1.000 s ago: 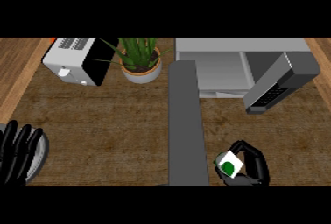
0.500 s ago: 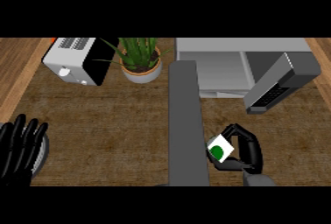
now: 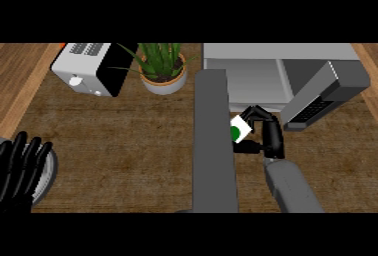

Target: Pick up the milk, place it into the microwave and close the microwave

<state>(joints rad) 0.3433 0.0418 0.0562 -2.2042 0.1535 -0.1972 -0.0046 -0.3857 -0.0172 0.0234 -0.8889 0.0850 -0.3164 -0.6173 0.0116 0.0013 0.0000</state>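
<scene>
Now, by label:
Milk (image 3: 240, 128): sat on the left side of the right hand (image 3: 267, 135), fingers and thumb curled round it; held just in front of the microwave (image 3: 275, 70), beside the grey strip (image 3: 214, 140); whether it touched the counter (image 3: 125, 135) could not be told.
Milk's look: small white carton, tilted; green round mark on the face; partly hidden by the fingers.
Microwave: door (image 3: 325, 97) swung open on the left; inside pale grey.
Left hand (image 3: 21, 165): at the lower left edge; fingers straight, pointing up, apart; holding nothing.
Behind: toaster (image 3: 92, 67); plant (image 3: 162, 67).
</scene>
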